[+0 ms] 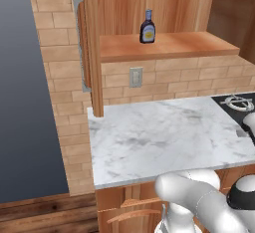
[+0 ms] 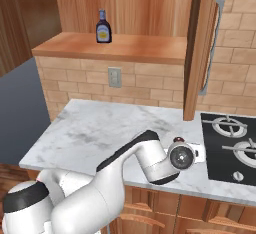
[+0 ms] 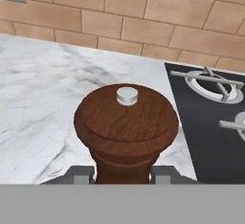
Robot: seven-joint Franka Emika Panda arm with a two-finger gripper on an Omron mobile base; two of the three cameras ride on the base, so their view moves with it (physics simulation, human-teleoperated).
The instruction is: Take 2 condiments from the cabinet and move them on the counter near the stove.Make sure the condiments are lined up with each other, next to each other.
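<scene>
While your gripper (image 3: 122,175) clamped the round-topped brown wooden bottle (image 3: 125,127), marble counter (image 3: 43,103) lay beneath. The blue-capped bottle (image 1: 147,27) stood on the cabinet (image 1: 169,45) shelf.

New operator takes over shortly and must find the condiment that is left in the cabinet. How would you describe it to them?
Look at the open wooden wall cabinet above the marble counter, left of the stove. On its plank shelf stands one small dark bottle. It has a blue cap and a yellowish label, unlike the all-brown wooden one between the gripper fingers.
</scene>
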